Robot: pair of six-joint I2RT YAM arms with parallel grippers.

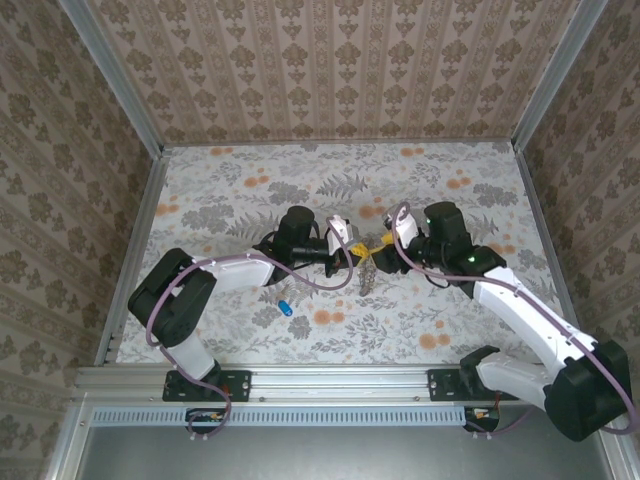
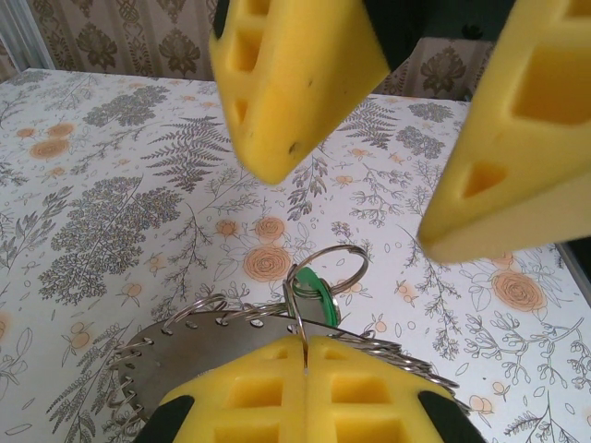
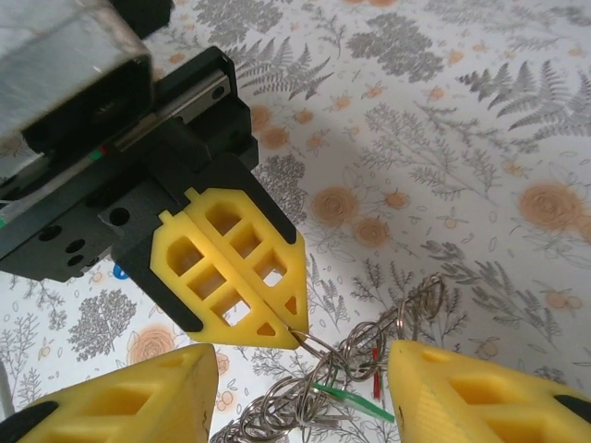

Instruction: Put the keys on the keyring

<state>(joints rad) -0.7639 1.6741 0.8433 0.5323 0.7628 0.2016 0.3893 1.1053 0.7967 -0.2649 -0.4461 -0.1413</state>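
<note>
My left gripper [image 2: 306, 349] is shut, its yellow fingertips pinching the thin silvery wire of the keyring [image 2: 329, 269]. A green-headed key [image 2: 320, 293] hangs on that ring, beside a tangle of silvery rings [image 3: 369, 365] that also holds a red key [image 3: 376, 367]. My right gripper [image 3: 303, 358] stands open, its yellow fingers [image 3: 125, 397] on either side of the hanging bundle without touching it. In the top view the two grippers [image 1: 348, 256] [image 1: 383, 243] meet tip to tip at mid-table, and the bundle [image 1: 366, 278] dangles below them. A blue key [image 1: 284, 307] lies loose on the table near the left arm.
A grey metal plate [image 2: 203, 349] with a row of holes full of rings sits just ahead of my left fingers. The floral table [image 1: 240, 180] is walled by patterned panels on three sides, with a metal rail [image 1: 330, 380] at the near edge.
</note>
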